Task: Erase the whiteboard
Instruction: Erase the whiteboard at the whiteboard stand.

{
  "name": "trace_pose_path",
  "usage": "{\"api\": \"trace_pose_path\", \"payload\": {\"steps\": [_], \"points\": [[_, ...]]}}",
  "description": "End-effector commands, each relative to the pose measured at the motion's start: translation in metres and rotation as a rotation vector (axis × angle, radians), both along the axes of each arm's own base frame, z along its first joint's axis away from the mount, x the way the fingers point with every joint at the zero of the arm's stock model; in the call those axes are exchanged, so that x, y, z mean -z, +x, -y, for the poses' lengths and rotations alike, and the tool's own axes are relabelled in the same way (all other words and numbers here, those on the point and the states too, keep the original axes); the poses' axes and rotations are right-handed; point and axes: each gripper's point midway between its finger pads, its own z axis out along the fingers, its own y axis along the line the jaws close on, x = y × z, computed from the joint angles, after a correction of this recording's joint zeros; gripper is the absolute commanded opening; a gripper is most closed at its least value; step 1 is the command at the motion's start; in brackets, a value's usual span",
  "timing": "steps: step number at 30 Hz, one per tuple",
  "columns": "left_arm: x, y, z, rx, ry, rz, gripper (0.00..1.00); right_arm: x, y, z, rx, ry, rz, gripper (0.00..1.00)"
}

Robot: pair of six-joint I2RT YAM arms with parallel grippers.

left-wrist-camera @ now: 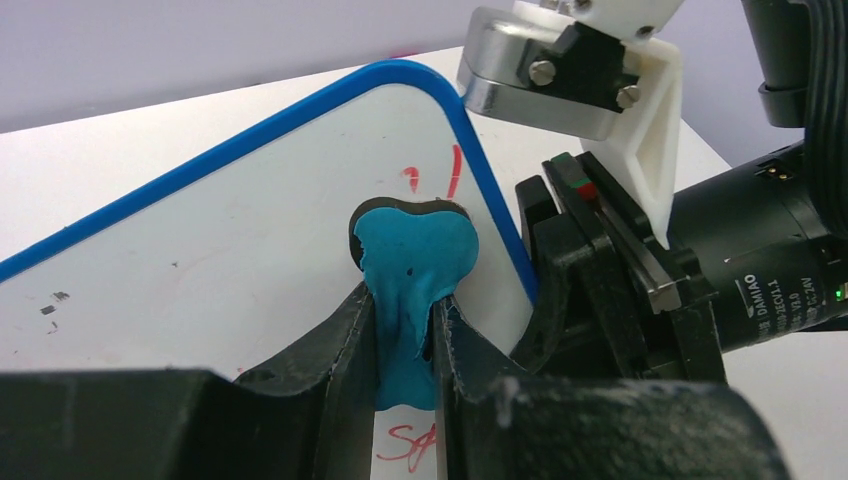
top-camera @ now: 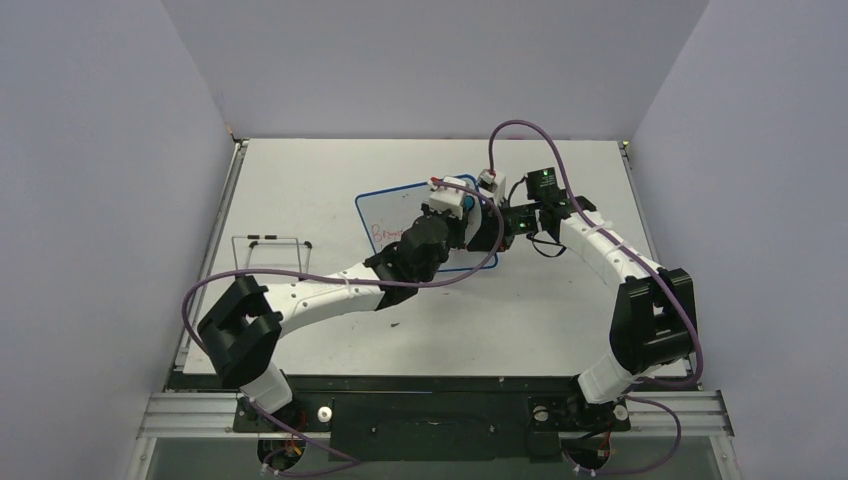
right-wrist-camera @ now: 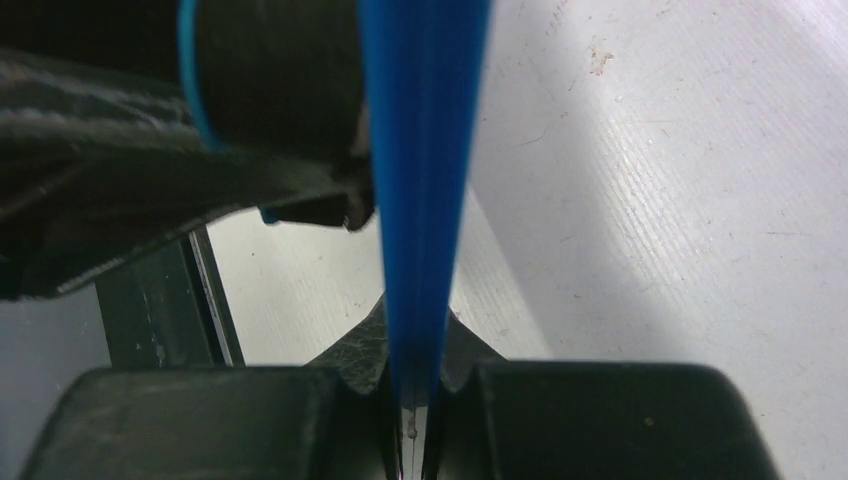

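Two claws close together near the centre of the top view, both at the right end of the whiteboard (top-camera: pixel 395 215). Held up off the white table (top-camera: pixel 300 170) by the right claw, slightly turned, a little above the middle of that frame, with a thin blue rim all around. The right edge is lifted off the table.

Left claw (left-wrist-camera: pixel 405 310) clamped on the blue eraser (left-wrist-camera: pixel 415 265), at bottom centre of the left wrist view, both fingers pressed against its narrow waist. Eraser head with a black layer set against the white surface, just inside the rounded corner of the board.

Red writing (left-wrist-camera: pixel 450 178) just above the eraser head, and more red strokes at the bottom edge of that view, between the fingers.

Right claw (right-wrist-camera: pixel 412 385) closed tight on the blue rim at the right edge of the board, at bottom centre of the right wrist view, with the rim running up the frame as a blue band.

Thin wire frame (top-camera: pixel 272 245) on the table at the left of the top view, well apart from the board
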Motion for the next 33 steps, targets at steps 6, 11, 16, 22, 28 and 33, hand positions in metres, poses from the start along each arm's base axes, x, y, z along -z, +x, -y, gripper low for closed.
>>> {"api": "trace_pose_path", "payload": {"steps": [6, 11, 16, 22, 28, 33], "points": [[-0.034, 0.019, 0.016, 0.082, -0.066, 0.027, 0.0, -0.008, 0.008, -0.002, 0.006, 0.001, 0.068, 0.0], [-0.043, 0.034, 0.008, 0.085, -0.068, 0.011, 0.0, -0.009, 0.008, -0.002, 0.007, 0.001, 0.07, 0.0], [-0.038, 0.033, 0.013, 0.119, -0.053, -0.012, 0.0, -0.009, 0.008, -0.002, 0.008, -0.001, 0.07, 0.0], [-0.007, 0.014, 0.023, 0.184, -0.009, -0.066, 0.0, -0.008, 0.008, -0.002, 0.007, -0.002, 0.065, 0.0], [0.016, -0.002, 0.025, 0.185, 0.042, -0.118, 0.0, -0.007, 0.007, -0.002, 0.002, -0.001, 0.063, 0.0], [0.014, 0.004, 0.017, 0.135, 0.074, -0.117, 0.0, -0.009, 0.007, -0.003, -0.001, 0.001, 0.066, 0.0]]}}
